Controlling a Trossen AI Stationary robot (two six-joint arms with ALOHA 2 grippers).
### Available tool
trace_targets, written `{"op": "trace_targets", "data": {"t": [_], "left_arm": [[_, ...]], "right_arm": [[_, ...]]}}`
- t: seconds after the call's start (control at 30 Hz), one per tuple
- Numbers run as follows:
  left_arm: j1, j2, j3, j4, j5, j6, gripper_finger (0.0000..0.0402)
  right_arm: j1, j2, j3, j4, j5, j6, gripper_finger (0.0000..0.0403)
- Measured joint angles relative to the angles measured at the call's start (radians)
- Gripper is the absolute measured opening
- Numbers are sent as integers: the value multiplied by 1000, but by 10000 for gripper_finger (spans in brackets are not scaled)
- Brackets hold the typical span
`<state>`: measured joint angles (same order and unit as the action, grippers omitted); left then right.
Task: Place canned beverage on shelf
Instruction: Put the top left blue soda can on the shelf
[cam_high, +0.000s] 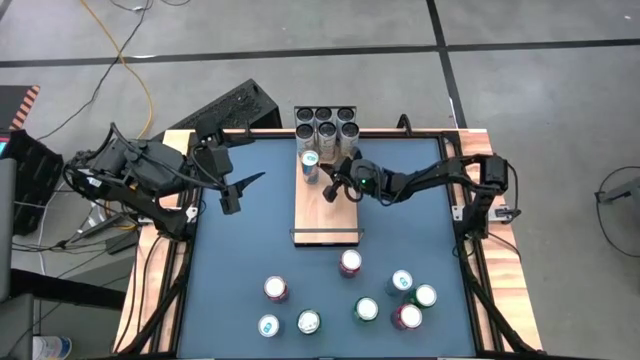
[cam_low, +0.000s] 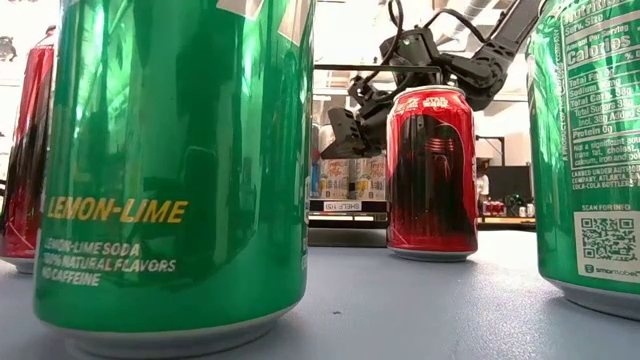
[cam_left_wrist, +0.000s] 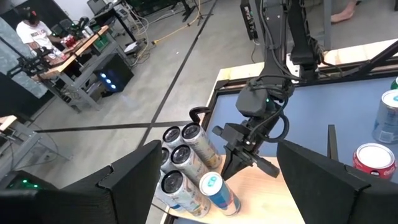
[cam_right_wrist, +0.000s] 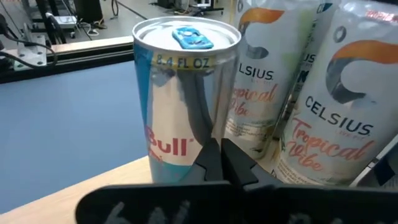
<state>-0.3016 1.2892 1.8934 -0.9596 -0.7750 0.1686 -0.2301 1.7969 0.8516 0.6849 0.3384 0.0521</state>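
Observation:
The shelf (cam_high: 326, 215) is a pale wood plank lying on the blue table, with a black wire rail at each short end. Several Celsius cans (cam_high: 326, 124) stand at its far end. A silver-blue Red Bull can (cam_high: 310, 162) stands upright on the plank just in front of them, and shows close up in the right wrist view (cam_right_wrist: 183, 93). My right gripper (cam_high: 331, 189) is shut, low over the plank just to the near right of that can. My left gripper (cam_high: 243, 192) is open and empty above the table's far left part. My right gripper's shut fingertips (cam_right_wrist: 217, 155) point at the lower side of the Red Bull can (cam_right_wrist: 180, 146), coming level from the shelf's near right. I cannot tell whether they touch it. The can stands upright on the plank.
Several loose cans stand on the near half of the table, among them a red one (cam_high: 350, 262) near the shelf's near end and a cluster at the near right (cam_high: 405, 300). In the low view a green lemon-lime can (cam_low: 175, 160) and another green can (cam_low: 430, 170) fill the foreground.

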Motion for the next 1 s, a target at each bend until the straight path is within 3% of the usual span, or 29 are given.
{"op": "trace_targets", "data": {"t": [0.33, 0.67, 1.0], "left_arm": [[0, 0, 0, 0, 0, -16, 305], [0, 0, 0, 0, 0, -6, 305], [0, 0, 0, -1, 0, -9, 305]], "right_arm": [[87, 7, 0, 2, 47, 20, 0], [16, 9, 32, 2, -27, 18, 0], [-8, 8, 43, -43, -26, 3, 0]]}}
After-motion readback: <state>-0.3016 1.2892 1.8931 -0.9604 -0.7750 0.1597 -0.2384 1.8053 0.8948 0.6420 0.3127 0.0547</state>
